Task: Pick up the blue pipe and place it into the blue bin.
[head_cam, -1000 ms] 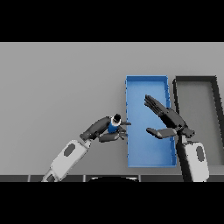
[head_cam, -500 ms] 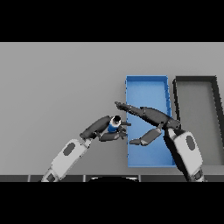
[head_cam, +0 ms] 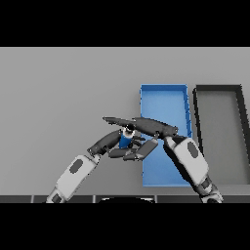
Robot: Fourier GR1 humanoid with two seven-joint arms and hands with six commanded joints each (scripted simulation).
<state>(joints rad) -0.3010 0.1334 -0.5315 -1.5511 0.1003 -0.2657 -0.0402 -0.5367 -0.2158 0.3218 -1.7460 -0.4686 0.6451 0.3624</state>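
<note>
The blue pipe [head_cam: 125, 140], short and upright with a pale top, is held in my left hand, just left of the blue bin [head_cam: 163, 100]. My left hand [head_cam: 104, 143] comes in from the lower left, its fingers curled around the pipe. My right hand [head_cam: 155, 128] reaches across the bin's left wall from the lower right. Its straight fingers stretch over the top of the pipe, and its thumb lies below, in front of the pipe. The pipe's lower part is hidden by both hands.
A black bin [head_cam: 219, 132] stands right beside the blue bin on its right. Grey table [head_cam: 63, 88] stretches to the left and back.
My right hand has swung left from over the blue bin to the pipe, its fingers now reaching above it. The left hand and the pipe have stayed in place.
</note>
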